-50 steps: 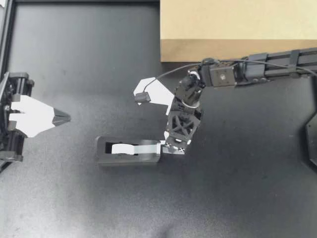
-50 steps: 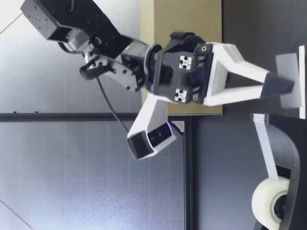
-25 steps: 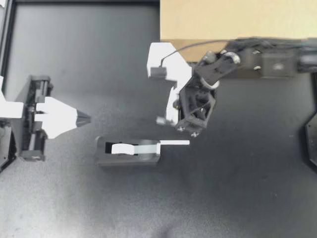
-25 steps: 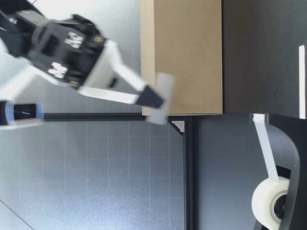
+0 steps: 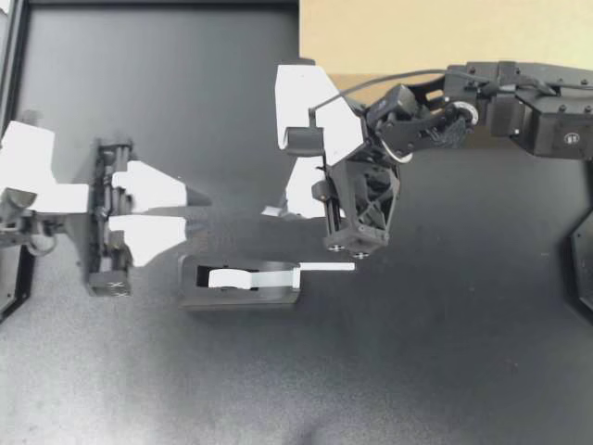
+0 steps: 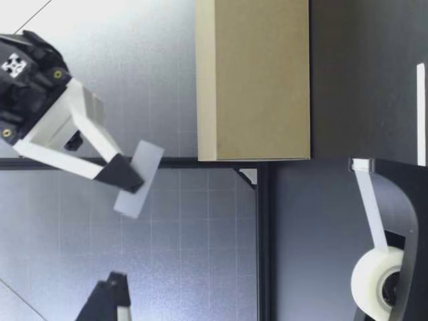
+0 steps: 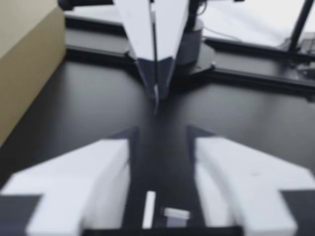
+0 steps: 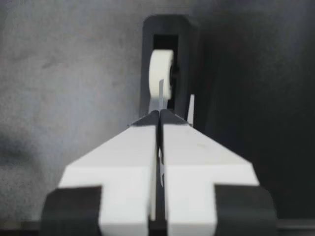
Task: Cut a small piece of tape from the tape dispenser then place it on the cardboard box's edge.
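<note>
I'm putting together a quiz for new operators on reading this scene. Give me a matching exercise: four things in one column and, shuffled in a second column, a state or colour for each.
Things:
1. left pincer
2. right pincer
3. tape dispenser
4. cardboard box

States or colours:
A. tan
B. shut on a piece of tape, up in the air
C. black, with a white roll inside
D. open, holding nothing

Pairs: 1-D, 2-B, 3-C, 4-A.
</note>
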### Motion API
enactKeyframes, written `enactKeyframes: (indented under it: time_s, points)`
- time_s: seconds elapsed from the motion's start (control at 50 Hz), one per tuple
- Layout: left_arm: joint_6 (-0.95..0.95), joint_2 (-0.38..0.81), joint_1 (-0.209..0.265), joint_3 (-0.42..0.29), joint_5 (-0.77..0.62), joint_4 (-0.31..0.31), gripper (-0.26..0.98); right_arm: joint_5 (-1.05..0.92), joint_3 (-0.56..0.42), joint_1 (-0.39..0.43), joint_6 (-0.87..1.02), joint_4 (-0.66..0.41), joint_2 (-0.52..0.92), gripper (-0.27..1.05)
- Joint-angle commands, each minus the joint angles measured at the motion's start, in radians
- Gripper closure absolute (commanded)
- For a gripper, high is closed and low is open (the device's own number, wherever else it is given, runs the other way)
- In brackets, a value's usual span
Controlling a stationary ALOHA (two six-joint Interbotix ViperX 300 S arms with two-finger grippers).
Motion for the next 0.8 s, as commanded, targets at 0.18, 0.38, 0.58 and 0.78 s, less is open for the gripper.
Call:
enactKeyframes:
  time_s: [0.18,0.38,0.58,0.78]
  points:
    - [-0.002,0.055,-0.002,-0.058,-0.051,-0.014,0.29,0.008,-0.064,0.017,0.0,0.0,0.014,0.87]
    - [-0.002,0.094,-0.002,-0.075,-0.072,-0.015,0.29,0.015,-0.084,0.017,0.0,0.0,0.034,0.87]
    - [0.0,0.121,-0.002,-0.094,-0.074,-0.015,0.29,0.015,-0.1,0.017,0.0,0.0,0.046,0.87]
    - [-0.002,0.146,-0.002,-0.106,-0.074,-0.015,0.29,0.015,-0.114,0.017,-0.002,-0.002,0.052,0.87]
